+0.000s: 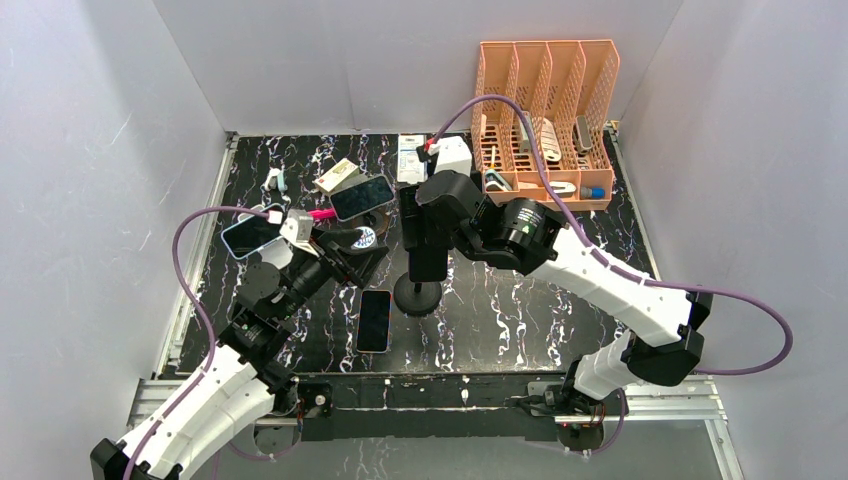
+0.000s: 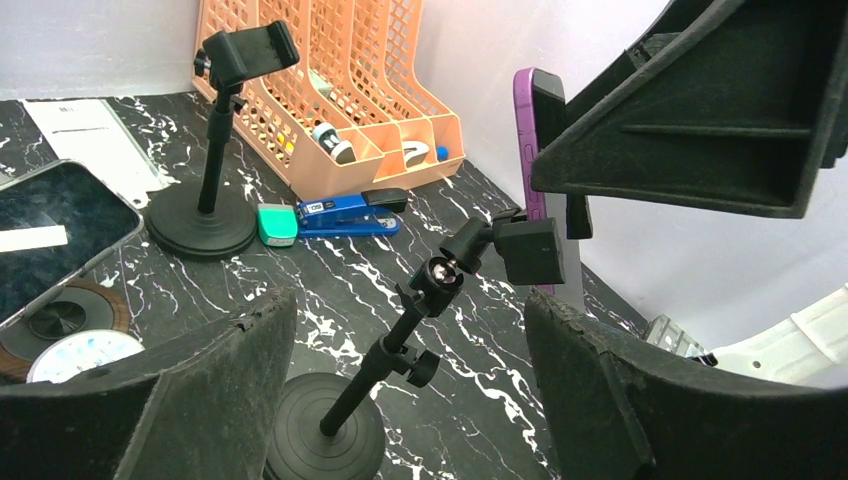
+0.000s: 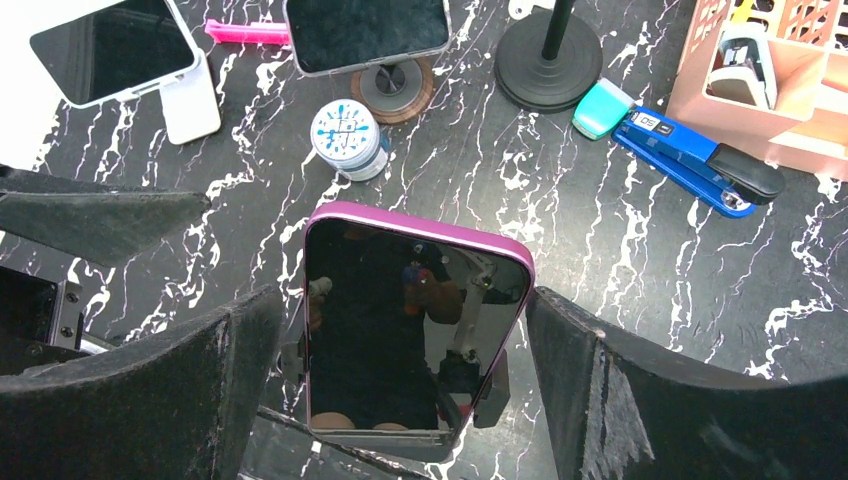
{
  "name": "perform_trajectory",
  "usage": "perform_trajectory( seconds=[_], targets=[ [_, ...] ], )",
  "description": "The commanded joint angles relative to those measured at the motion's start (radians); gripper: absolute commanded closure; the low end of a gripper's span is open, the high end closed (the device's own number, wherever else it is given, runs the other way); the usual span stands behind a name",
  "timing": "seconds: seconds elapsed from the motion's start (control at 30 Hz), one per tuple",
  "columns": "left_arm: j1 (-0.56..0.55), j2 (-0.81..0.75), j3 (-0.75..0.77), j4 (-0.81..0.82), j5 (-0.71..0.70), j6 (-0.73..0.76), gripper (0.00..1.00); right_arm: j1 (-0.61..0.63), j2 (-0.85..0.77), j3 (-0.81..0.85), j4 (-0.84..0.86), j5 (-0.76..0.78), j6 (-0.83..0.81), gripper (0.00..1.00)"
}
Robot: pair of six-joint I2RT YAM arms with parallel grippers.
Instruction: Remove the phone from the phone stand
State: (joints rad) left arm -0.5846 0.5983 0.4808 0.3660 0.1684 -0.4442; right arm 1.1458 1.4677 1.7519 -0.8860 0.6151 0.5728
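Shows the right gripper (image 3: 400, 300) with jaws spread wide, one finger on each side of the phone (image 3: 410, 260); whether the fingers touch its edges cannot be told. Shows the left gripper (image 2: 405, 300) also spread, high beside the phone stand (image 2: 385, 355) and gripping nothing. Places the phone, purple-rimmed with a dark screen, upright in the clamp at the top of the stand, the clamp joined through a ball joint to a leaning black stem on a round base. Sets that base on the black marble-patterned table (image 3: 620, 260), between the two arms. Includes, farther out, a second stand (image 2: 215, 150), a blue stapler (image 3: 690, 150) just beside its base, and an orange file rack (image 1: 545, 110) at the far right of the table. Includes, toward the left, a small jar (image 3: 345, 135) with a speckled lid, a second phone (image 3: 365, 30) on a round puck, a third phone (image 3: 115, 50) on a white holder, and a fourth phone (image 1: 374, 320) lying flat near the stand's base.
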Motion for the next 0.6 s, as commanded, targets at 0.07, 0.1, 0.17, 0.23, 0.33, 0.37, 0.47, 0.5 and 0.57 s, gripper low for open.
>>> perform_trajectory(
  seconds=[0.07, 0.1, 0.17, 0.23, 0.33, 0.37, 0.47, 0.5, 0.57],
  targets=[
    [0.003, -0.032, 0.004, 0.017, 0.011, 0.026, 0.2, 0.003, 0.011, -0.002, 0.056, 0.054, 0.006, 0.01],
    [0.003, -0.034, 0.004, 0.017, 0.011, 0.027, 0.2, 0.002, 0.017, 0.0, 0.056, 0.055, 0.004, 0.01],
    [0.003, -0.038, 0.004, 0.016, 0.012, 0.028, 0.2, 0.003, 0.029, 0.008, 0.051, 0.058, 0.001, 0.01],
    [0.003, -0.041, 0.005, 0.015, 0.017, 0.029, 0.2, 0.003, 0.042, 0.014, 0.045, 0.062, 0.0, 0.01],
    [0.003, -0.046, 0.006, 0.014, 0.024, 0.031, 0.2, 0.003, 0.054, 0.019, 0.034, 0.07, 0.005, 0.01],
    [0.003, -0.048, 0.005, 0.014, 0.027, 0.032, 0.2, 0.002, 0.054, 0.016, 0.032, 0.073, 0.009, 0.01],
    [0.003, -0.055, 0.004, 0.014, 0.03, 0.033, 0.2, 0.002, 0.049, 0.005, 0.035, 0.08, 0.01, 0.03],
    [0.003, -0.055, 0.004, 0.016, 0.033, 0.033, 0.2, 0.002, 0.049, 0.002, 0.035, 0.082, 0.01, 0.04],
    [0.003, -0.055, 0.002, 0.019, 0.04, 0.034, 0.2, 0.002, 0.048, -0.004, 0.037, 0.084, 0.011, 0.06]
  ],
)
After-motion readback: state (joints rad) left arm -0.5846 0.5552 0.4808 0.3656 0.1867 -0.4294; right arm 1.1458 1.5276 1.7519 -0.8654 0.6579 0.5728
